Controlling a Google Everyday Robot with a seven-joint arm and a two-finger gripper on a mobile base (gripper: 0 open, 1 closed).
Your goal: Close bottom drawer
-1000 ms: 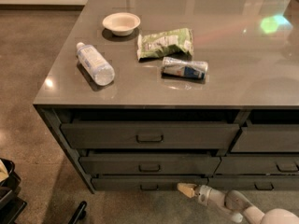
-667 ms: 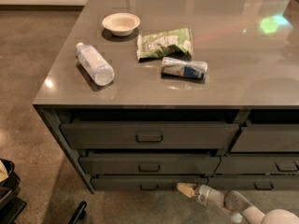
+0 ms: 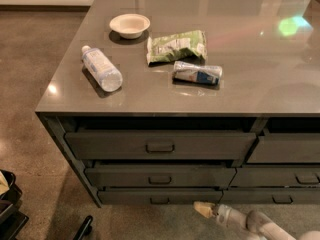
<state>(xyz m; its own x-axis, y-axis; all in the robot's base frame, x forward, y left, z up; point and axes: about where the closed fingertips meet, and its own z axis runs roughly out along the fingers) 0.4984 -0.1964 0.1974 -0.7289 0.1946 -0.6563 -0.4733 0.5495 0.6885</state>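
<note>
The bottom drawer [image 3: 130, 196] is the lowest, slimmest dark grey front of the wide stack, with a small loop handle [image 3: 159, 200] at its centre. Its front sits a little behind the middle drawer [image 3: 160, 176] above it. My gripper [image 3: 202, 209] reaches in from the lower right, its cream tip close to the bottom drawer's right end, just in front of and below it. The dark box inside the drawer is hidden.
The top drawer [image 3: 160, 145] sticks out furthest. A neighbouring stack of drawers [image 3: 285, 176] lies to the right. On the counter [image 3: 260, 84] lie a water bottle [image 3: 101, 68], a white bowl [image 3: 129, 25], a green bag [image 3: 176, 46] and a small can [image 3: 197, 73]. A black object [image 3: 10, 204] stands at the lower left.
</note>
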